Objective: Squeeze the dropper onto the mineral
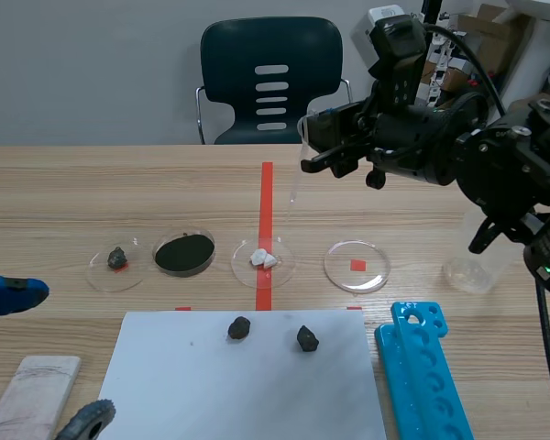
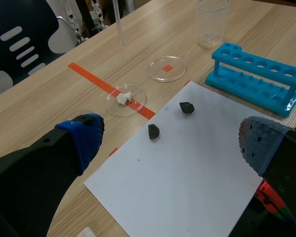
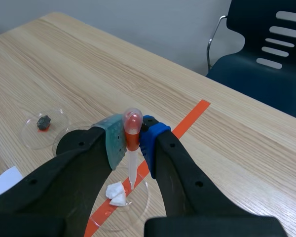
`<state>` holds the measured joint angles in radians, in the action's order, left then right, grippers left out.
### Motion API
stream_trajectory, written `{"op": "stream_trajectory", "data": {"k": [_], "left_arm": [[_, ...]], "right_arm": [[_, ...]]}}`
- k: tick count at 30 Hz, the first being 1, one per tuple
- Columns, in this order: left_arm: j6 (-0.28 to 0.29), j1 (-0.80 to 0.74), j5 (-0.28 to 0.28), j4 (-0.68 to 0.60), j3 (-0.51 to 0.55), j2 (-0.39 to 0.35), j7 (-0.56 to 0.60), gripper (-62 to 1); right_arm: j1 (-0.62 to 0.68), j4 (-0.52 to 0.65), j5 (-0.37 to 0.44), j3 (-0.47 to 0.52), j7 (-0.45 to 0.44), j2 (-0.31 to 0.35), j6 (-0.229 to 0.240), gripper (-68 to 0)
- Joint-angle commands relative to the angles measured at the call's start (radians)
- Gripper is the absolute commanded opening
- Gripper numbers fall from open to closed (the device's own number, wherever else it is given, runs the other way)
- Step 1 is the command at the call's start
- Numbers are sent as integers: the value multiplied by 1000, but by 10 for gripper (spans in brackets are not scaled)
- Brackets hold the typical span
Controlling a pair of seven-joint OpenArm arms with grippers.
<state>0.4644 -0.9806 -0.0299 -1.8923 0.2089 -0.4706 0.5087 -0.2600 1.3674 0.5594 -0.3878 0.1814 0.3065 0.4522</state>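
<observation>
My right gripper (image 3: 132, 143) is shut on the reddish bulb of a clear dropper (image 3: 131, 158). The dropper hangs tip down, well above and to the right of the petri dish (image 3: 138, 210) that holds white mineral pieces (image 3: 117, 194) on the orange tape line. In the scene view the right gripper (image 1: 319, 145) is raised over the table's middle, with the dropper (image 1: 302, 156) above and slightly right of the white mineral (image 1: 263, 259). My left gripper (image 2: 172, 148) stands open and empty low at the left; one blue fingertip (image 1: 14, 293) shows there.
Other dishes in the row hold a small dark rock (image 1: 117, 258) and black powder (image 1: 184, 252); one dish (image 1: 356, 265) is empty. Two dark rocks (image 1: 239, 327) (image 1: 307, 339) lie on white paper (image 1: 247, 394). A blue tube rack (image 1: 426, 367) and a clear beaker (image 1: 477, 261) stand at the right.
</observation>
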Motion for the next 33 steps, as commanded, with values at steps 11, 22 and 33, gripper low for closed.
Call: {"op": "stream_trajectory", "data": {"k": [11, 22, 33], "left_arm": [[-5, 3, 10, -11, -6, 7, 18, -37], [-5, 3, 10, -11, -6, 7, 18, -37], [-5, 3, 10, -11, -6, 7, 17, -37]], "right_arm": [[-26, 10, -11, -41, -31, -13, 0, -594], [-26, 4, -53, -46, -31, -43, 0, -594], [-67, -114, -67, -54, -39, -89, 0, -594]]}}
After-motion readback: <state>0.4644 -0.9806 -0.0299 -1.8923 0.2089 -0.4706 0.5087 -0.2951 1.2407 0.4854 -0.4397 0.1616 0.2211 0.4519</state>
